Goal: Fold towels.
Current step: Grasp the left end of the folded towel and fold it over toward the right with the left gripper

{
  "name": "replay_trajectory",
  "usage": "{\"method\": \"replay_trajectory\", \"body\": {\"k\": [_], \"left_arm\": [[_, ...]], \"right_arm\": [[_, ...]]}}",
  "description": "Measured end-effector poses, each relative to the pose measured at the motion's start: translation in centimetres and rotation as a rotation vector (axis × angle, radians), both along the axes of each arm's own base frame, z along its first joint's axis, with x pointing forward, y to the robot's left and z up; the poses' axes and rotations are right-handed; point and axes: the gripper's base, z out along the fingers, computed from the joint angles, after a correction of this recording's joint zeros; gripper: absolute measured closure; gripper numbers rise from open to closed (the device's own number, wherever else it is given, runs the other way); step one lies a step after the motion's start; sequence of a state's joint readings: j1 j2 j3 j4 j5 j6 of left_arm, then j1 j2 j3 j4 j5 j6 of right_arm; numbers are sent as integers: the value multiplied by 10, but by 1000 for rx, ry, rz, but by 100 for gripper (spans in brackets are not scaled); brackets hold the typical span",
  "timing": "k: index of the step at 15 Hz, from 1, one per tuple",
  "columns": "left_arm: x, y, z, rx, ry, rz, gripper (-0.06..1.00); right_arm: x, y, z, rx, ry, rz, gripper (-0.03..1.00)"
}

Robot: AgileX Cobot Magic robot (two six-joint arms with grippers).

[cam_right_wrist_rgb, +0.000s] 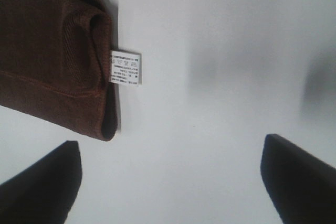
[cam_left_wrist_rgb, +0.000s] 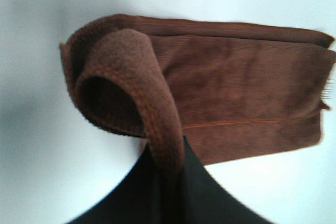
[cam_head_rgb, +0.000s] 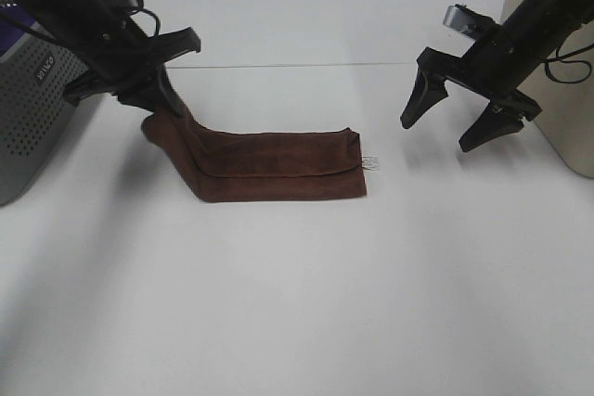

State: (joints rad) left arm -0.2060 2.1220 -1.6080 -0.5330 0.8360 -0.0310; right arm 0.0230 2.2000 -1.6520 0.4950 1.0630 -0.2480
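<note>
Your left claw [cam_head_rgb: 165,99] is clamped on the left end of the towel [cam_head_rgb: 278,169], holding that end raised off the table [cam_head_rgb: 297,322] so the cloth curls into a loop at the pinch (the left wrist view shows it plainly). The rest of the dark reddish-brown towel lies flat near the table's middle as a long folded strip, its upper layer set slightly back from the near edge. Its small white tag [cam_right_wrist_rgb: 126,67] sticks out at the right end. Your right claw [cam_head_rgb: 434,134] hovers just beyond that tag, jaws spread wide, touching nothing
</note>
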Motion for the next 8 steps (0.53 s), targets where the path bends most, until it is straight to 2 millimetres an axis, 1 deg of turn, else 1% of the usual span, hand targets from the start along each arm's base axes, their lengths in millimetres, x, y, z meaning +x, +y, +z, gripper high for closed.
{"method": "replay_trajectory", "body": {"k": [3,5,8], "left_arm": [[-5,-43,7,-115,-57,-7,92],[-9,-74,8,-129,-133,-18,92],[-13,-107,0,-137,-174,-52,91]], "right_arm": [[0,1,0,8,0,-4,10],[0,1,0,9,0,-4,10],[0,1,0,9,0,-4,10]]}}
